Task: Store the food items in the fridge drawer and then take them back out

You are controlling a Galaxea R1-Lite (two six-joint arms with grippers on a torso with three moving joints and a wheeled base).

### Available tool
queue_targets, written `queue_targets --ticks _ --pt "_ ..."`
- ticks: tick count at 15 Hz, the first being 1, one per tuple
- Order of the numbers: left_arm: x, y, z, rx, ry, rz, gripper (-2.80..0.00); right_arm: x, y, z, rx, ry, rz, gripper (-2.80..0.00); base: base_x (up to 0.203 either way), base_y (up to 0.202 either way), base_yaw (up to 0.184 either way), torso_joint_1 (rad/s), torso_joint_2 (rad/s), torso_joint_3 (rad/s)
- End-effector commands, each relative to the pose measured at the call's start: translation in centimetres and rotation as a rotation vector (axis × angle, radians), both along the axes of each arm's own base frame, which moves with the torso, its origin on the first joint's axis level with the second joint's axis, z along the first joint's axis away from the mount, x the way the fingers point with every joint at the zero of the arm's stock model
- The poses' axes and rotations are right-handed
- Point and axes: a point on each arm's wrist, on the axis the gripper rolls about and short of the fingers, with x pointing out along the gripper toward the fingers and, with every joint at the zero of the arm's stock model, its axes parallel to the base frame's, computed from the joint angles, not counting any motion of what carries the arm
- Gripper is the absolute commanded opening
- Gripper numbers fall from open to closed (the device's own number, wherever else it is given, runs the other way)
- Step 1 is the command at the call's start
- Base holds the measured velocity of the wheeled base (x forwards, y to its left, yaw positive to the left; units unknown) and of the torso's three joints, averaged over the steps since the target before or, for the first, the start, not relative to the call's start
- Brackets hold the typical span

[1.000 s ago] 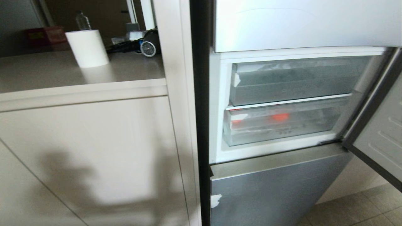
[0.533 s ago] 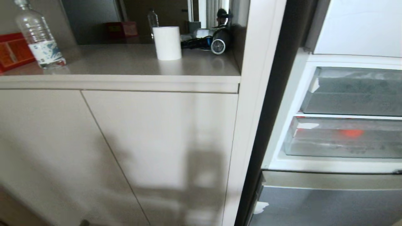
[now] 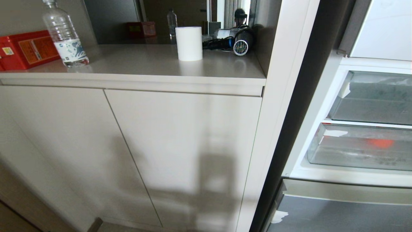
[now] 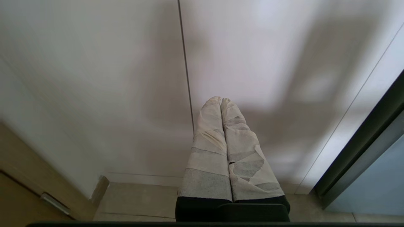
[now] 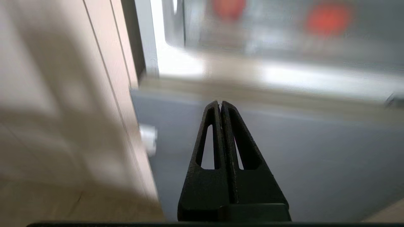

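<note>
Here, the head camera faced a beige cabinet (image 3: pixel 180 135) with a countertop (image 3: pixel 138 64), and the open fridge compartment (image 3: pixel 322 135) occupied the right edge of that view. Neither arm appeared in the head view.

The fridge drawer (image 3: pixel 354 158), a clear bin with a frosted front, sat pushed in as the lower of two bins. An orange blur (image 3: pixel 381 142) showed through its front wall; this was one of the food items, inside the drawer. In the right wrist view two reddish-orange blurs (image 5: pixel 328 19) (image 5: pixel 228 7) showed behind the same clear front, too blurred to tell which was the pumpkin-like fruit and which the apple.

The right gripper (image 5: pixel 220 103) was fully closed, finger against finger, holding nothing. It pointed at the grey-blue lower door panel (image 5: pixel 300 151), below the drawer and apart from it.

The left gripper (image 4: pixel 221 99), its fingers wrapped in white tape, was also pressed closed and empty. It faced the cabinet doors near the floor.

On the countertop stood a water bottle (image 3: pixel 64 38), a red box (image 3: pixel 29 48), a white paper roll (image 3: pixel 189 43) and a hair dryer (image 3: pixel 241 43).
</note>
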Motion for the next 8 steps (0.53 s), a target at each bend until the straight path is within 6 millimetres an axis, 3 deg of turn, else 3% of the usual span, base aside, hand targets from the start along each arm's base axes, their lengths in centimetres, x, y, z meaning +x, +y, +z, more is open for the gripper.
queue_targets --ticks 1,4,6,8 --pt "0.0 0.0 0.0 0.001 0.000 0.001 -2.80 -0.3 0.0 2.1 0.000 -0.032 0.000 -2.80 0.000 0.000 0.000 0.000 0.00 0.000" --pt "0.0 0.0 0.0 0.001 0.000 0.000 -2.80 2.7 0.0 6.5 0.029 0.130 0.009 -2.80 0.000 0.000 0.000 0.000 0.00 0.000" --pt "0.0 0.0 0.0 0.001 0.000 0.001 -2.80 7.0 0.1 8.8 0.064 0.262 0.032 -2.80 0.000 0.000 0.000 0.000 0.00 0.000" --pt "0.0 0.0 0.0 0.001 0.000 0.000 -2.80 12.4 0.2 9.2 0.088 0.372 0.051 -2.80 0.000 0.000 0.000 0.000 0.00 0.000"
